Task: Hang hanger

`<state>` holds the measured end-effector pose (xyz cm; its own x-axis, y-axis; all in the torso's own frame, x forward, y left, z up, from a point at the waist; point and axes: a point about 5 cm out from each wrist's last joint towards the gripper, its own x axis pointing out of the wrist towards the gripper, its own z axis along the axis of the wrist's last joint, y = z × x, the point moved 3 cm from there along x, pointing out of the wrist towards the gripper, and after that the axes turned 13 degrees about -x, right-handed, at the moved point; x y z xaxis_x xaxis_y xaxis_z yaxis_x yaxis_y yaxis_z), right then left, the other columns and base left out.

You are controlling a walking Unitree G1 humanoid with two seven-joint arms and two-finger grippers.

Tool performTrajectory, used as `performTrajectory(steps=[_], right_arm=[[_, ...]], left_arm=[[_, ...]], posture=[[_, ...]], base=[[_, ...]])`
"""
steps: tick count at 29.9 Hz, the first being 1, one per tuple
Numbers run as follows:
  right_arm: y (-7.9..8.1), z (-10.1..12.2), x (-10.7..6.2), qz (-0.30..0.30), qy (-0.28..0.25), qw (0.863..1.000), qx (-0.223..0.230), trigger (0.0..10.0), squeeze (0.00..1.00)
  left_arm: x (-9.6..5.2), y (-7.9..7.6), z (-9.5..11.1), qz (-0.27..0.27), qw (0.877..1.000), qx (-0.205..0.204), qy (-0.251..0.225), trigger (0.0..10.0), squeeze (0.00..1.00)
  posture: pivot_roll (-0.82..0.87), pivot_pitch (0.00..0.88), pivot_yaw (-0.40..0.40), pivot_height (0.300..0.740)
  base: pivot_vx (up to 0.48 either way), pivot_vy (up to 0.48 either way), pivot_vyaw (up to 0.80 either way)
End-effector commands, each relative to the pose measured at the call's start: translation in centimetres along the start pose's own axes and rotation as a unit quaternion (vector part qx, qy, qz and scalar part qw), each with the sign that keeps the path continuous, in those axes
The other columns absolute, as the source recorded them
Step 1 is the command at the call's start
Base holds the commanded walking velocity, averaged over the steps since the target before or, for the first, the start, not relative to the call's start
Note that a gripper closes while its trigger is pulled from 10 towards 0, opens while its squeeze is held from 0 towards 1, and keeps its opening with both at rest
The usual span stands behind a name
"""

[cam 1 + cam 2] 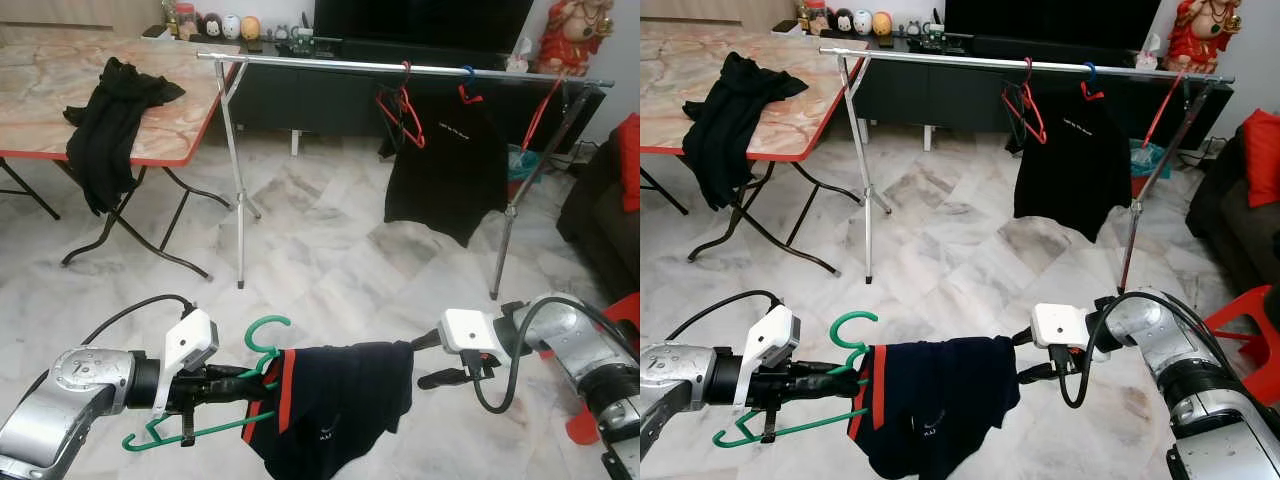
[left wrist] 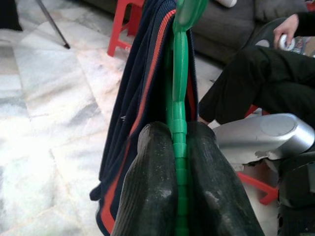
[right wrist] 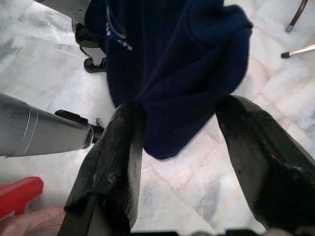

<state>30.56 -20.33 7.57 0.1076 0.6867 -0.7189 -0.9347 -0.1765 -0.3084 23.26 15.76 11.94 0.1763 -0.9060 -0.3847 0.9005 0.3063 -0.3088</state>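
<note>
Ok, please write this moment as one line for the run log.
left tool shut on green hanger | navy shirt draped on hanger | right tool open at shirt edge | rail ahead, not reached

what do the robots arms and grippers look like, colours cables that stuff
Both arms are silver metal with rounded, ribbed joint housings. Each wrist carries a white boxy camera module, and a black cable loops from the forearm to it. The left gripper and right gripper each have two long black fingers; in the wrist views these look thick, rounded and scuffed, with a dull rubbery surface.
</note>
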Motion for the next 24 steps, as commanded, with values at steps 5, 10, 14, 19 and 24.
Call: performTrajectory(steps=[5, 10, 14, 19, 24], right_arm=[[0.3, -0.1, 0.3, 0.003, -0.001, 1.0, 0.003, 10.0, 0.0], [0.4, -0.2, 0.7, -0.001, -0.005, 1.0, 0.014, 10.0, 0.0], [0.5, -0.1, 1.0, -0.001, -0.011, 1.0, 0.023, 10.0, 0.0], [0.5, -0.1, 1.2, -0.002, -0.016, 1.0, 0.025, 0.0, 0.0], [0.4, 0.1, 1.1, 0.004, -0.019, 1.0, 0.022, 0.0, 0.0]], left_arm=[[-0.1, -0.8, 2.1, -0.029, 0.999, 0.023, -0.031, 10.0, 0.0], [0.1, -1.4, 2.6, -0.049, 0.998, 0.024, -0.044, 10.0, 0.0], [0.2, -1.6, 2.9, -0.057, 0.997, 0.024, -0.053, 10.0, 0.0], [0.2, -1.6, 2.9, -0.056, 0.997, 0.023, -0.048, 10.0, 0.0], [0.3, -1.5, 2.5, -0.055, 0.997, 0.021, -0.039, 10.0, 0.0]], posture=[[0.05, 0.0, -0.103, 0.74], [0.06, 0.0, -0.105, 0.74], [0.06, 0.0, -0.108, 0.74], [0.06, 0.0, -0.107, 0.74], [0.06, 0.0, -0.105, 0.74]], base=[[0.0, 0.0, 0.0], [0.0, 0.0, 0.0], [0.0, 0.0, 0.0], [0.0, 0.0, 0.0], [0.0, 0.0, 0.0]])
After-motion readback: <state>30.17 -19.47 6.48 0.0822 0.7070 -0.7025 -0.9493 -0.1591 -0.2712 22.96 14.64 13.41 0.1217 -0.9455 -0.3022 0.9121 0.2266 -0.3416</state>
